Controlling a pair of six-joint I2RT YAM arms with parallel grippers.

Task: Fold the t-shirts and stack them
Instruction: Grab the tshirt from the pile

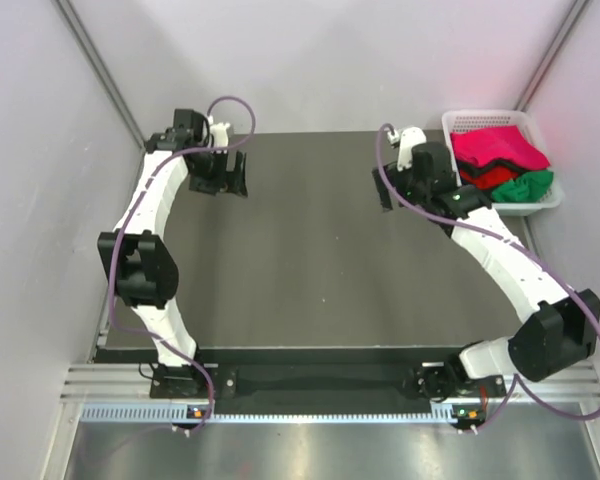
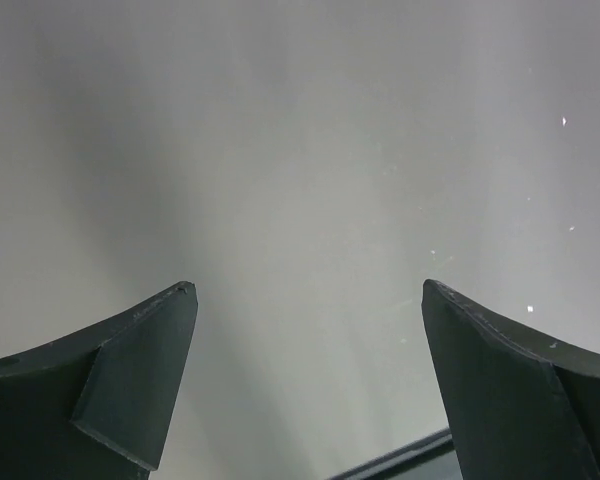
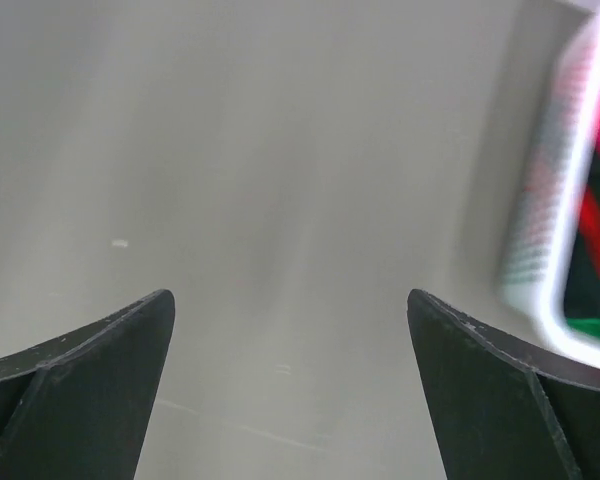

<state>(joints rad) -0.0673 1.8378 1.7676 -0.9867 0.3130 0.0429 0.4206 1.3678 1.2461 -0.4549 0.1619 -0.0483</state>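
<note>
Cloth lies crumpled in a white plastic mesh basket (image 1: 480, 121) at the far right corner of the dark, matte, flat surface (image 1: 310, 260). These are the t-shirts (image 1: 500, 160), all soft and unfolded. A bright crimson-pink shirt (image 1: 502, 147) is heaped on top, a red one (image 1: 492, 177) and a bit of black cloth (image 1: 467, 174) sit under it, and a green one (image 1: 530, 186) is bunched at the basket's near end.

The white-shelled right arm (image 1: 500, 250) reaches to just beside the basket. Its black, wedge-shaped jaws stand wide apart and hold nothing, and its wrist camera catches the basket's lattice wall (image 3: 555, 200) as a blur. The left arm (image 1: 150, 225) reaches to the far left corner, well apart from the shirts. Its jaws are also spread wide and hold nothing, facing the bare grey surface (image 2: 300, 150).
</note>
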